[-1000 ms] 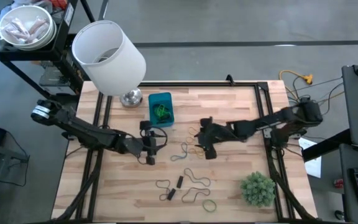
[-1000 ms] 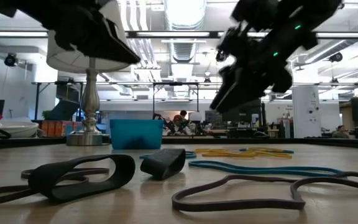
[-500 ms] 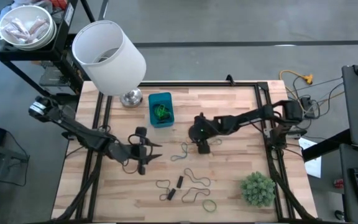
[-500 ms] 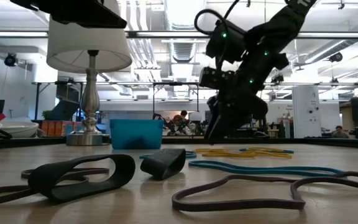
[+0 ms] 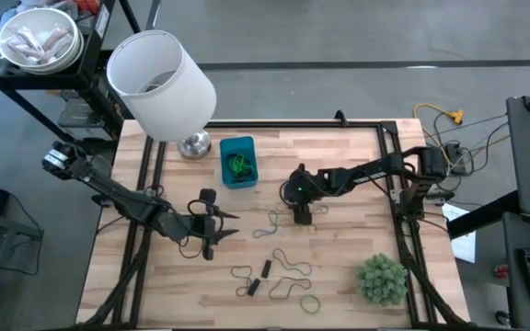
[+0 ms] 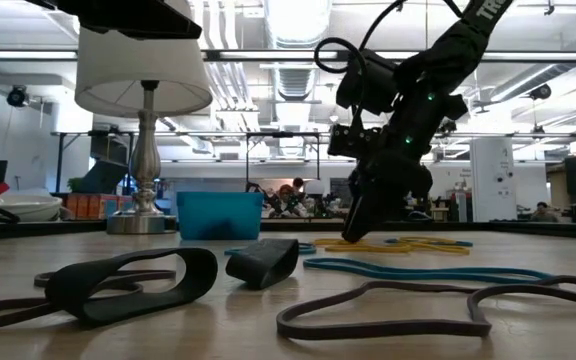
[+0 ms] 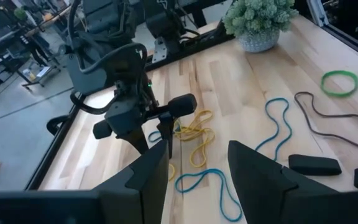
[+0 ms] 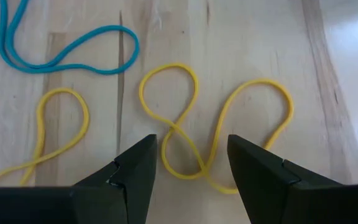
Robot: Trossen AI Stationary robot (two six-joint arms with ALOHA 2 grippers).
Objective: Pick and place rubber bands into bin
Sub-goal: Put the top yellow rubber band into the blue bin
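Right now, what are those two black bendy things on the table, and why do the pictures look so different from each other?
They are two robot arms, each ending in a pincer with two fingers. One picture looks straight down from above, one peeks across the table top, and two come from little cameras on the arms' wrists. The left pincer hangs open above the wooden table, holding nothing. The right pincer is open too, pointing down right over a twisty yellow rubber band, ready to pinch it but not holding it. More thin floppy rubber bands, blue, brown, green and black, lie scattered on the wood. A small blue plastic bin already has green bands inside. There is also a big white lamp shade and a bushy green plant.
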